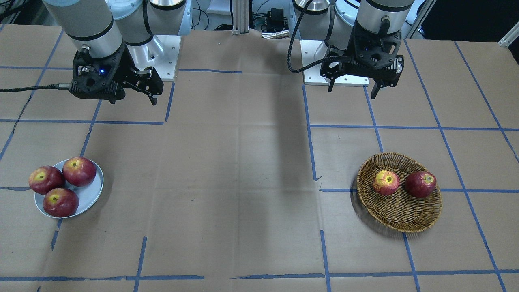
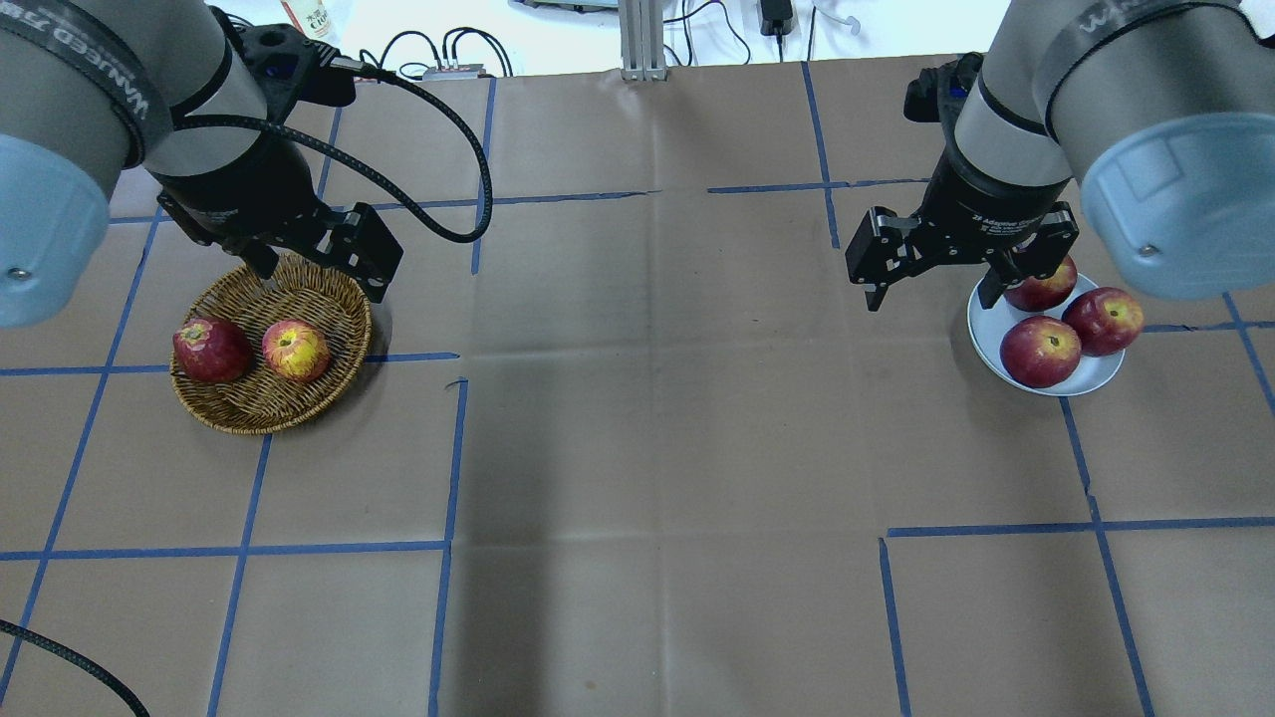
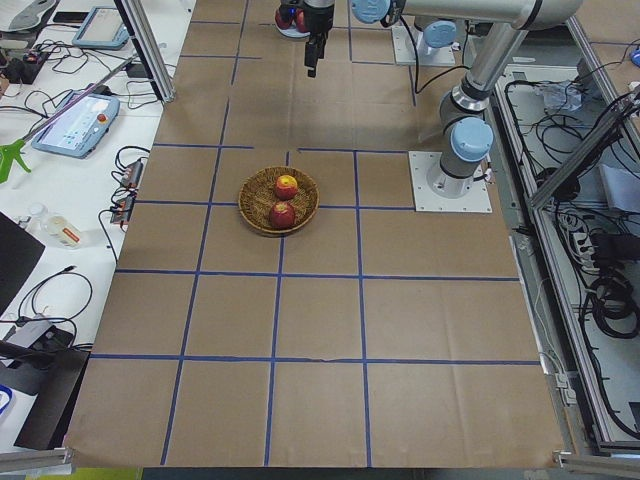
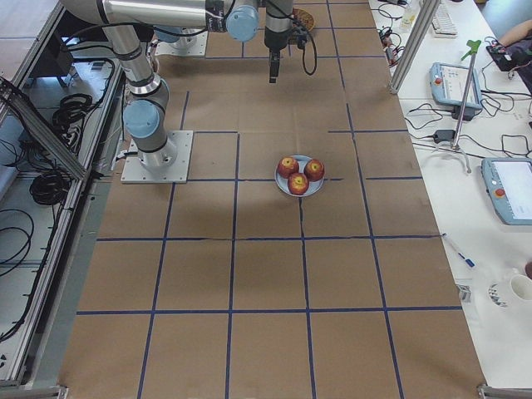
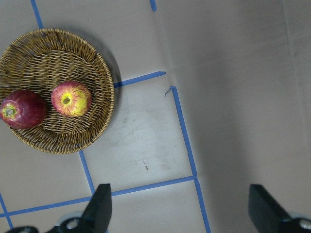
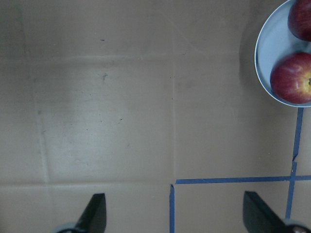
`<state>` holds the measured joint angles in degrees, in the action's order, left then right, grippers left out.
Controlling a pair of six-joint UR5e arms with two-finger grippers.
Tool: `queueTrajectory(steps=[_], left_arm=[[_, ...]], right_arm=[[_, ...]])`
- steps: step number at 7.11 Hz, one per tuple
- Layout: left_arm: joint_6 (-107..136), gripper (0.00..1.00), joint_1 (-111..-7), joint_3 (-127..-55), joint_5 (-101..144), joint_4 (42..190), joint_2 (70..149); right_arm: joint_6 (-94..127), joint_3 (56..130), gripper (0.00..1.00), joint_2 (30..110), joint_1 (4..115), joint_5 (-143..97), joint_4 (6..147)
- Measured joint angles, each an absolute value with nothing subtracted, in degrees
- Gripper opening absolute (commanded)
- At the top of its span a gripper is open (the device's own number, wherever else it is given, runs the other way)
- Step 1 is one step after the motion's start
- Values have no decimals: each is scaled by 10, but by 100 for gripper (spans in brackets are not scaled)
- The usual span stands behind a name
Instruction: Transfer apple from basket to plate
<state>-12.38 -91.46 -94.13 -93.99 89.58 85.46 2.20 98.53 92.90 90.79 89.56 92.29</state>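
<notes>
Pinkish apple (image 2: 296,351) by dark apple (image 2: 211,351), plate (image 1: 90,194) seemingly full, left hand (image 2: 324,284), right hand (image 2: 928,299) apart

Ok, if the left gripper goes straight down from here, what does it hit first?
Probably bare table, by the blue tape corner. In the wrist view the open fingers of the left gripper frame only paper; the basket and the apple sit off to one side. Height unclear.

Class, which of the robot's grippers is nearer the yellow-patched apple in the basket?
Left. The left gripper hangs beside the basket holding that apple; the right gripper hangs across the table, by the plate.
</notes>
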Motion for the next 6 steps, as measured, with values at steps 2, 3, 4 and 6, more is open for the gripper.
queueTrajectory(steps=[2,3,4,6], left_arm=[[-121,99,-914,-948,-941,893,868],[-117,99,-913,-950,-939,889,881],[-118,99,-907,-951,-937,874,906],[-182,99,-884,-957,-938,816,965]], right_arm=[[22,985,100,929,908,896,923],[22,985,100,929,908,896,923],[22,985,100,929,908,896,923],[22,985,100,929,908,896,923]])
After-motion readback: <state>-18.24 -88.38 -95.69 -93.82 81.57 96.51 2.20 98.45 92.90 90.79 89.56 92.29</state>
